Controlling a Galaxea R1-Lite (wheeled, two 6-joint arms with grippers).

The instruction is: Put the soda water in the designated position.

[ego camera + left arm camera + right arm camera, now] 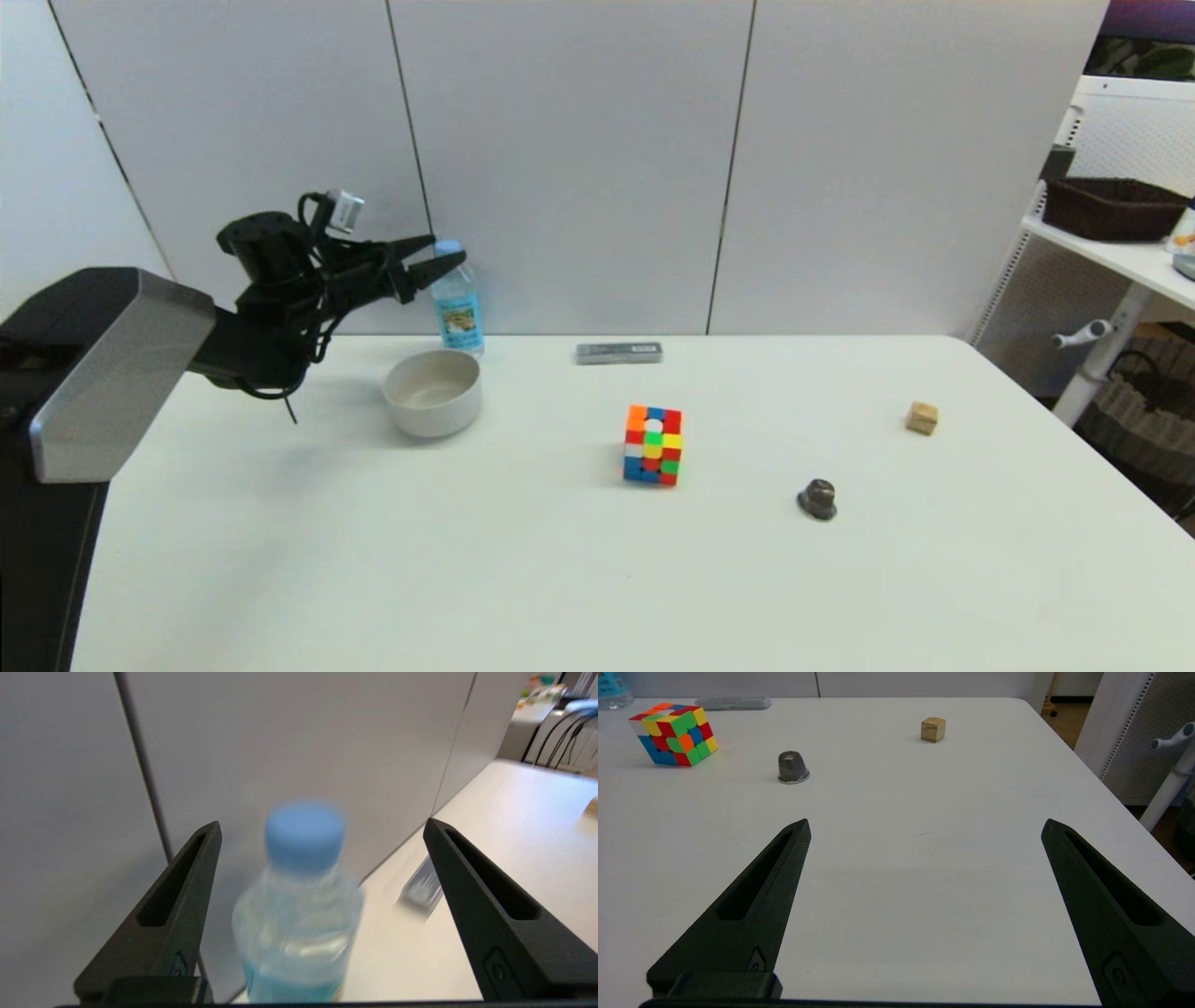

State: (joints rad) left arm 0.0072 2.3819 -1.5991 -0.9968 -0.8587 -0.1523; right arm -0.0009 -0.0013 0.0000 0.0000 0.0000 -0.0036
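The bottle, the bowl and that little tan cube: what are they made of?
Bottle: likely clear plastic, see-through with a matte blue cap. Bowl: smooth off-white, ceramic or plastic; the look leaves it open. Cube: probably bare wood, pale tan and unpainted.

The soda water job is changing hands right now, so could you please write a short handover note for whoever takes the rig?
Left pincer: open, raised at the far left of the table, fingers either side of the soda water near its cap, not closed on it.
Right pincer: open, idle above bare table on the right side, holding nothing.
Soda water: upright at the back edge by the wall panels, just behind the white bowl.
Done: bottle gripped, set down and released.
Left: only draw the open left pincer back from the bottle.
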